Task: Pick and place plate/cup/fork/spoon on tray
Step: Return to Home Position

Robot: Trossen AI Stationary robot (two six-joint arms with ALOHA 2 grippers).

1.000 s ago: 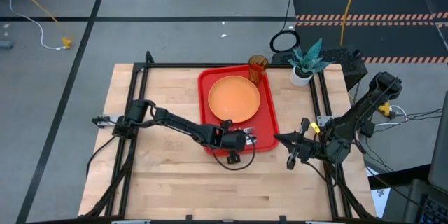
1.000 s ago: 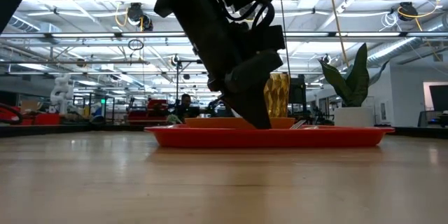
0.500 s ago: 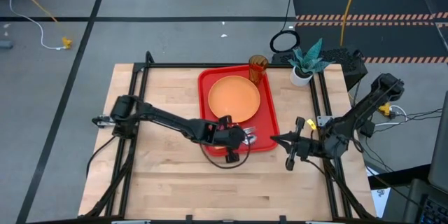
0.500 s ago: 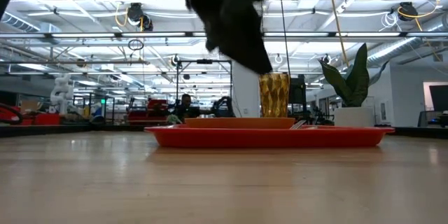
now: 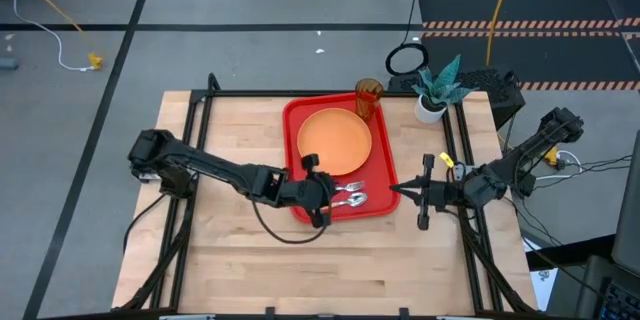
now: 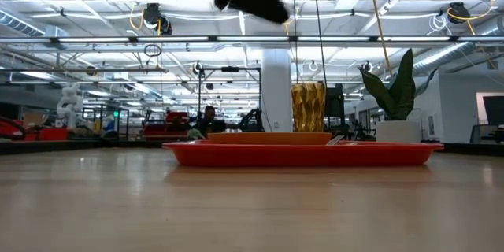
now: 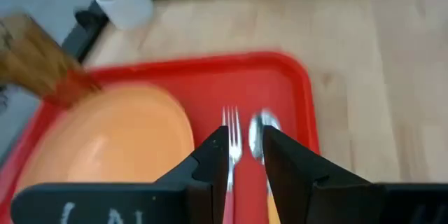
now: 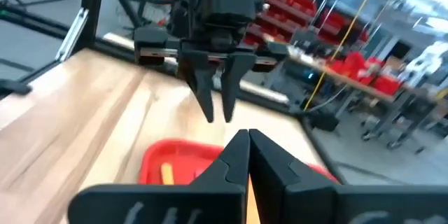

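Note:
The red tray (image 5: 385,175) lies mid-table. On it rest the orange plate (image 5: 335,140) and, near its front rim, the fork (image 7: 231,129) and the spoon (image 7: 260,127) side by side, tines and bowl toward the table's right. The amber cup (image 5: 368,98) stands at the tray's far right corner. My left gripper (image 5: 326,193) hangs above the cutlery's handles, fingers pointing down and a narrow gap apart, empty; it also shows in the right wrist view (image 8: 217,115). My right gripper (image 5: 397,193) is shut and empty just right of the tray's right rim, pointing left.
A white pot with a teal plant (image 5: 435,95) stands at the far right, just inside the black frame rail. Bare wood lies left of and in front of the tray (image 6: 299,153). Black frame rails run along the table's sides.
My left gripper has risen from the tray's front part, up to the top of the low view, and drawn slightly toward the table's left. My right gripper has moved a little toward the far edge. The fork and spoon stay on the tray.

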